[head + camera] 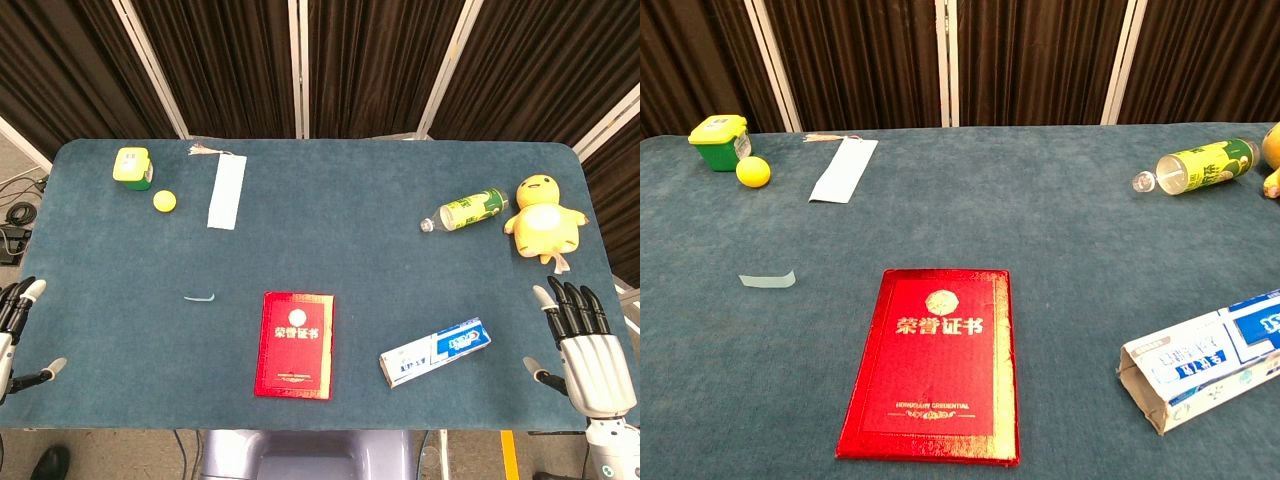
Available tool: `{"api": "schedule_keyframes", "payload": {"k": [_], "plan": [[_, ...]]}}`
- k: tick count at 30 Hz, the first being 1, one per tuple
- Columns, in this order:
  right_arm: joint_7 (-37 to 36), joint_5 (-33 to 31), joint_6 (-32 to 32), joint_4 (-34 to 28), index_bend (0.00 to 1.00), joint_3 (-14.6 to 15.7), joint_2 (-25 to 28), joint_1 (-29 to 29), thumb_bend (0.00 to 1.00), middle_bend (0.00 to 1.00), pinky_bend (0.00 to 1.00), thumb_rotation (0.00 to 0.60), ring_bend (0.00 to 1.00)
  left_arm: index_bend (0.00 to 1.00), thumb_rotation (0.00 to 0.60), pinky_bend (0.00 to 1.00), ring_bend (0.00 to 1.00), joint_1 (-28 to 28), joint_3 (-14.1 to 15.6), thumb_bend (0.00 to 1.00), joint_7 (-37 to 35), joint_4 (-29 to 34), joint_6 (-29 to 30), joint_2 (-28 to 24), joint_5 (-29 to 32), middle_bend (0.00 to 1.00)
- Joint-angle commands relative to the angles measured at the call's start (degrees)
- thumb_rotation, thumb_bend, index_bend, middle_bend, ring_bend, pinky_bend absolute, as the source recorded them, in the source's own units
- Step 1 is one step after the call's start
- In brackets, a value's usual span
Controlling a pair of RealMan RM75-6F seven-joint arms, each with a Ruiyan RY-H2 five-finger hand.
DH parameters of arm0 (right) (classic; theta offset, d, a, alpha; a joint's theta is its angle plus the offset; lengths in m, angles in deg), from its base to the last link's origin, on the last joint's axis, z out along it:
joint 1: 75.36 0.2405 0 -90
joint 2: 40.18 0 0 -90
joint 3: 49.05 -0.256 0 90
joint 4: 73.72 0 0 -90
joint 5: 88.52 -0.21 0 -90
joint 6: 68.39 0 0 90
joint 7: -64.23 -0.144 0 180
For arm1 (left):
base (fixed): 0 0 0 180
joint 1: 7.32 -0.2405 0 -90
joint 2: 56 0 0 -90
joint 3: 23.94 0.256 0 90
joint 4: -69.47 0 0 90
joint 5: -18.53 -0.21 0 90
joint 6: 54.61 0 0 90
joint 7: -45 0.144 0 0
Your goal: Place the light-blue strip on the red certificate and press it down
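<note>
The red certificate (294, 344) (933, 362) lies flat and closed near the table's front edge, gold lettering up. The small light-blue strip (199, 296) (767, 280) lies on the cloth to its left, apart from it. My left hand (17, 325) shows at the far left edge of the head view, fingers spread, holding nothing. At the front right corner my right hand (585, 342) hovers with its fingers apart and empty. Neither hand shows in the chest view.
A white bookmark (226, 191) (843, 169), a yellow ball (164, 200) (753, 171) and a green-yellow box (132, 165) (719, 140) lie at the back left. A bottle (465, 211) (1196, 166) and a yellow plush (542, 217) sit at the right; a toothpaste box (436, 351) (1205, 360) lies right of the certificate.
</note>
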Motion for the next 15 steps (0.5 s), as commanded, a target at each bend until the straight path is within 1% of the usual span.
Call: {"api": "schedule_keyframes", "payload": {"k": [1, 10, 12, 15], "plan": [[-0.1, 0.0, 0.0, 0.1, 0.00, 0.0, 0.0, 0.0, 0.00, 0.00, 0.00, 0.600, 0.00, 0.00, 0.600, 0.00, 0.00, 0.2, 0.1, 0.00, -0.2, -0.1, -0.5, 0.1, 0.3, 0.00], [-0.2, -0.5, 0.5, 0.3, 0.00, -0.1, -0.2, 0.2, 0.00, 0.00, 0.00, 0.600, 0.00, 0.00, 0.600, 0.00, 0.00, 1.2, -0.1, 0.00, 0.1, -0.7, -3.0, 0.8, 1.8, 0.00], [-0.4, -0.7, 0.7, 0.2, 0.00, -0.2, -0.1, 0.3, 0.00, 0.00, 0.00, 0.600, 0.00, 0.00, 0.600, 0.00, 0.00, 2.0, -0.5, 0.00, 0.3, -0.9, -4.2, 1.2, 2.4, 0.00], [-1.1, -0.7, 0.7, 0.1, 0.00, -0.4, 0.0, 0.5, 0.00, 0.00, 0.00, 0.600, 0.00, 0.00, 0.600, 0.00, 0.00, 4.7, -1.7, 0.00, -0.1, -1.8, -8.0, 2.4, 3.8, 0.00]]}}
